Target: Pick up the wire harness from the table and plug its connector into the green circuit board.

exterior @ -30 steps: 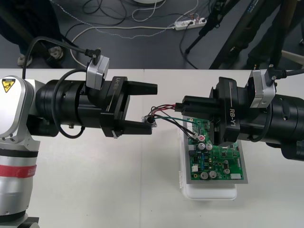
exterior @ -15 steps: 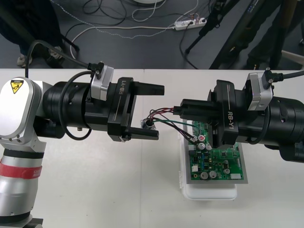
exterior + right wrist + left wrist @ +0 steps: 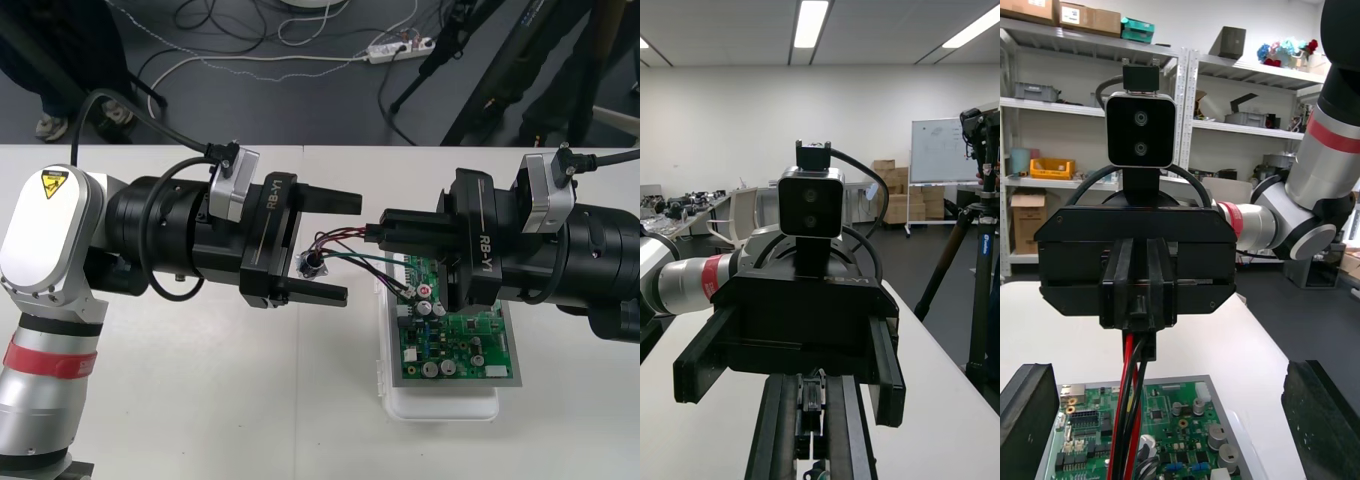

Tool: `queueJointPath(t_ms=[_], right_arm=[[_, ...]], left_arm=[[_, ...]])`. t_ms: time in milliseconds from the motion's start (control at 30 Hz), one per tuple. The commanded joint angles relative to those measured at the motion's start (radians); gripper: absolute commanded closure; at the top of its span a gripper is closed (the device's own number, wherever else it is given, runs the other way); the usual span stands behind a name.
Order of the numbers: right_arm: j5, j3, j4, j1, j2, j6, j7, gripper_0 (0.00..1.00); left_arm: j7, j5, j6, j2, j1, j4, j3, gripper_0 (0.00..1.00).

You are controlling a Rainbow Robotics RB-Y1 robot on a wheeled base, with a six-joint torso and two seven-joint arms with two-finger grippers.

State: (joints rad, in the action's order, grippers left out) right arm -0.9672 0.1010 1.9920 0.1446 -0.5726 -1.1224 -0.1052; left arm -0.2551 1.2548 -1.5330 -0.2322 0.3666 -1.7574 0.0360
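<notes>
Pale table (image 3: 200,400) runs across the lower part of the front view, and both my arms reach over it toward the middle of the frame. My left gripper (image 3: 345,248) comes in from the left at mid-height. Its two fingers (image 3: 1030,420) are spread wide and close on nothing. My right gripper (image 3: 383,230) comes in from the right and faces it, with its fingers (image 3: 775,427) pressed close together and pinching one end of the wire harness (image 3: 340,240).

Below my right gripper, at the lower right of centre, the green circuit board (image 3: 455,345) lies flat on its white base (image 3: 440,405).

The harness is up off the board, and its long axis runs roughly left to right across the middle of the frame. Its round metal socket (image 3: 313,266) points toward my left gripper and sits in the gap between the spread fingers, nearer the lower one, which is not closed on it. From there the red and black wires loop rightward to my right fingertips, where a small black plug (image 3: 1142,346) shows between them. A green wire slants down toward the board's upper left corner. I cannot tell whether it touches the board.
</notes>
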Motion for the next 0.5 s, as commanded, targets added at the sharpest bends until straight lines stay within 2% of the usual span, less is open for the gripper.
queueJointPath(t_ms=[33, 500], right_arm=[[0.019, 0.014, 0.037, -0.010, 0.013, -0.007, 0.022, 1.00], [0.021, 0.013, 0.037, -0.010, 0.013, -0.007, 0.025, 1.00]], left_arm=[[0.057, 0.002, 0.060, 0.025, 0.041, -0.010, 0.028, 0.12], [0.083, 0.003, 0.093, 0.024, 0.043, -0.011, 0.033, 0.14]])
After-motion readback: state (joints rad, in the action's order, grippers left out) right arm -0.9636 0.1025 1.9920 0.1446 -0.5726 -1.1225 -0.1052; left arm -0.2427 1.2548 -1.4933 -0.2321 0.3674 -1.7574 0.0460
